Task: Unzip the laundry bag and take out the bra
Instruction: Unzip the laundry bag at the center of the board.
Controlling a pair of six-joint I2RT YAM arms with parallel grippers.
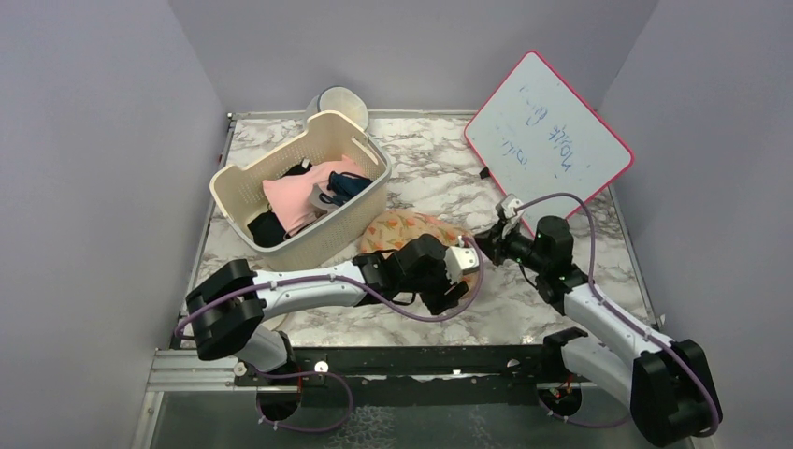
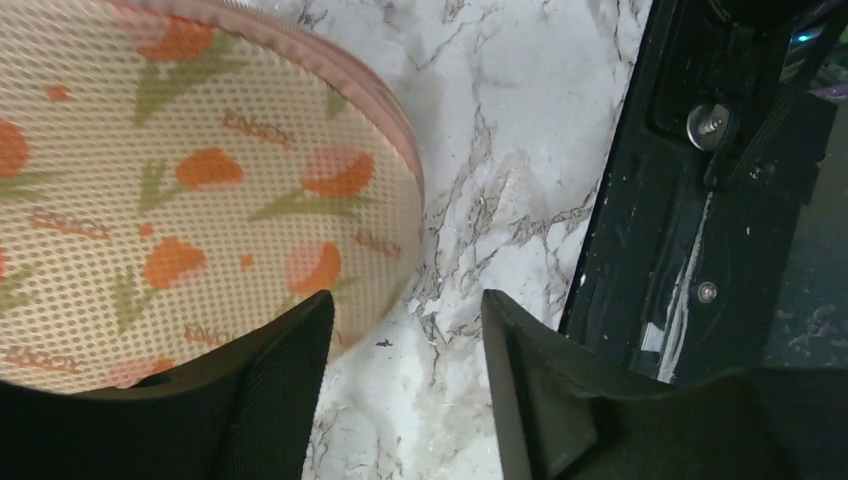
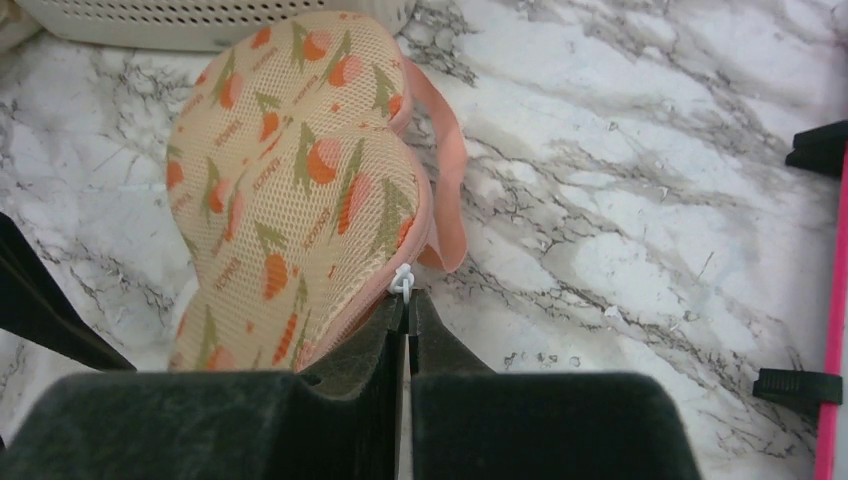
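The right gripper (image 3: pixel 407 300) is pinched tight, its fingers pressed together on the small white zipper pull (image 3: pixel 402 281) at the pink-edged rim of the laundry bag (image 3: pixel 300 180). A pink strap (image 3: pixel 447 170) loops off the bag just beside that pinch. The left gripper (image 2: pixel 405 312) is spread wide and holds nothing, with one finger (image 2: pixel 285 380) over the bag's rounded end and the other over the bare marble table (image 2: pixel 520 150). The bag is held up off the table at its zipper end, between the two grippers, just in front of the cream basket (image 1: pixel 329 227), which holds a pink garment (image 1: pixel 288 198) and dark ones. A pink-framed whiteboard (image 1: pixel 549 140) stands tilted at the far right.
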